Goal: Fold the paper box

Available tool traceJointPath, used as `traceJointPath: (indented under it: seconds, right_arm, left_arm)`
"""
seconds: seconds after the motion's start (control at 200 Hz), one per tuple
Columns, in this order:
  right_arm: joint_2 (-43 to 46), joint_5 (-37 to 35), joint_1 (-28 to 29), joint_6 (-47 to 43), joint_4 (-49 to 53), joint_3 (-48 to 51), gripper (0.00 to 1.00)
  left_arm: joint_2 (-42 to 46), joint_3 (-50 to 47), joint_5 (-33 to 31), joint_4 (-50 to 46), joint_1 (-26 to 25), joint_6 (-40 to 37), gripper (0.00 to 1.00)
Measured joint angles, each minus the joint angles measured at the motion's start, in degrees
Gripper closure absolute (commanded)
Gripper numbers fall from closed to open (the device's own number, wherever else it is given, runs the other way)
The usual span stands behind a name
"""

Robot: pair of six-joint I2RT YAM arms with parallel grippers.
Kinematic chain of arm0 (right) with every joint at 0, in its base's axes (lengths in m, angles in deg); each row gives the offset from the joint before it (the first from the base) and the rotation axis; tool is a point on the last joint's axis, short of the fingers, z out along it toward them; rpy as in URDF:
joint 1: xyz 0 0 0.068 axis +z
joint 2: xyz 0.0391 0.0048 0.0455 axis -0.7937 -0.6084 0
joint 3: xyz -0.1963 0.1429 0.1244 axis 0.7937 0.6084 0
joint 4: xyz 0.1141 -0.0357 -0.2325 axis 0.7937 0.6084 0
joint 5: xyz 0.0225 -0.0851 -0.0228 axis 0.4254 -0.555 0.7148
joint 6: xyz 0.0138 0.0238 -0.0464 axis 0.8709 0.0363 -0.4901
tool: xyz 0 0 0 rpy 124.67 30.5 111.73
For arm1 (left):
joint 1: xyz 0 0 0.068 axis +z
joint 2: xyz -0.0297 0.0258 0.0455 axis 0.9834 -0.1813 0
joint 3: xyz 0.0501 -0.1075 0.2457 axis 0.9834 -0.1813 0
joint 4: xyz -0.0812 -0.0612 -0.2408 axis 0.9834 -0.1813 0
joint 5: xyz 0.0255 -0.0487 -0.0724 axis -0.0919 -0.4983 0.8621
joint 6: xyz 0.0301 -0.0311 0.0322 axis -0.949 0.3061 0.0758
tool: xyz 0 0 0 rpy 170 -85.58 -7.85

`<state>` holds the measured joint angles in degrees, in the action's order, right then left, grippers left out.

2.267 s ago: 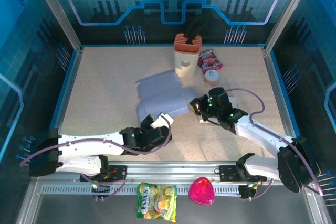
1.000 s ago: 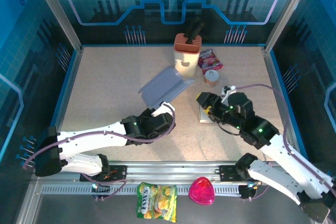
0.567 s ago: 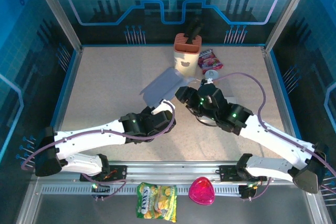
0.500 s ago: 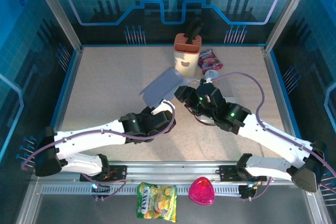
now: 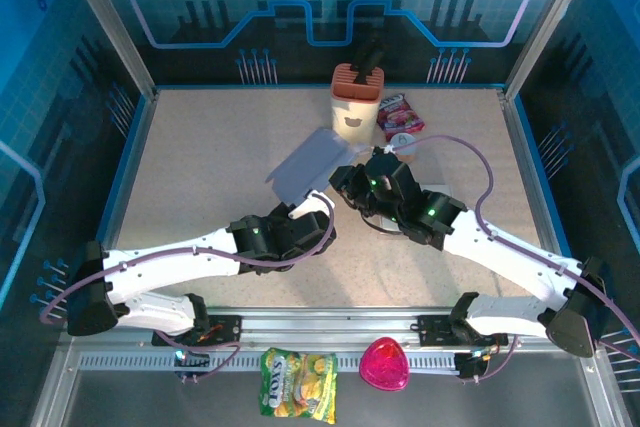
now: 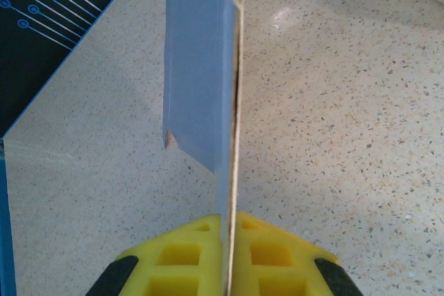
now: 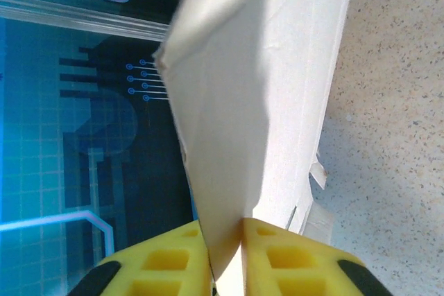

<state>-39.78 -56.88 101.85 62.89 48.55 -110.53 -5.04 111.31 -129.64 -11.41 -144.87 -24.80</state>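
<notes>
The paper box (image 5: 308, 160) is a flat, pale lilac-grey cardboard sheet, held tilted up off the table's middle. My left gripper (image 5: 301, 210) is shut on its near lower edge. In the left wrist view the yellow fingers (image 6: 187, 261) pinch the thin sheet (image 6: 198, 67) edge-on, and my left gripper (image 6: 229, 244) has no gap. My right gripper (image 5: 346, 179) is closing on the box's right edge. In the right wrist view my right gripper (image 7: 225, 244) is closing on a cream inner panel (image 7: 257, 95) that rises between its fingers.
An orange-and-white holder (image 5: 357, 99) stands at the back, just behind the box. A red snack packet (image 5: 400, 114) and a small cup (image 5: 403, 141) sit to its right. A yellow snack bag (image 5: 298, 383) and a pink object (image 5: 385, 365) lie in front of the rail.
My right arm rose and moved slightly left at the box, and its jaws are closing on the box's right panel. The left gripper took hold, lifting the box slightly.
</notes>
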Motion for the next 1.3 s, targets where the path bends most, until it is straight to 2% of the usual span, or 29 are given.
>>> traceJointPath:
  seconds: [0.1,0.125,0.225,0.275,0.325,0.56,0.81,0.895,0.925,0.94,1.055,1.171,1.301]
  right_arm:
    - [0.00,0.44,-0.24,0.24,-0.02,0.04,0.97]
    - [0.00,0.48,-0.26,0.09,-0.02,0.09,1.00]
    - [0.02,1.11,-0.66,0.35,-0.20,0.39,1.00]
    - [0.02,1.33,-1.03,0.39,-0.66,0.79,1.00]
    - [0.11,1.42,-1.36,0.66,-1.09,1.33,1.00]
    - [2.47,2.84,-3.26,2.36,-2.43,2.54,1.00]
    - [3.63,4.39,-4.52,4.26,-3.76,2.54,1.00]
    - [4.11,4.61,-4.76,4.66,-3.67,2.54,1.00]
    - [4.50,4.66,-4.76,4.66,-3.48,2.54,1.00]
    - [4.72,4.66,-4.76,4.66,-3.41,2.54,1.00]
    - [7.65,4.76,-4.76,4.63,-2.27,2.54,1.00]
    - [11.96,4.42,-4.57,4.37,-0.98,2.49,1.00]
    - [16.02,3.61,-2.73,4.26,0.90,2.05,1.00]
  left_arm:
    - [0.02,0.00,-0.52,-0.15,0.02,0.04,0.99]
    - [0.04,0.00,-0.59,-0.15,0.02,0.09,0.94]
    - [0.66,0.00,-0.57,-0.59,0.00,0.44,0.64]
    - [1.70,0.00,-0.50,-0.44,-0.22,1.44,0.53]
    - [3.23,0.00,-0.39,-0.55,-0.46,1.75,0.47]
    - [13.27,-4.55,0.63,0.17,-0.85,7.52,0.38]
    - [13.75,-8.96,1.03,-0.11,-2.58,12.02,0.32]
    - [14.36,-9.03,-1.92,-1.60,-2.91,15.08,0.17]
    - [15.28,-9.22,-2.97,-2.05,-3.04,16.20,0.03]
    - [15.85,-9.40,-3.37,-2.12,-3.15,16.68,0.01]
    - [25.03,-11.85,-3.61,0.31,-3.96,17.16,0.01]
    - [35.98,-14.21,0.57,4.63,-4.20,14.62,0.01]
    - [43.23,-14.60,4.02,7.28,-4.20,13.62,0.01]
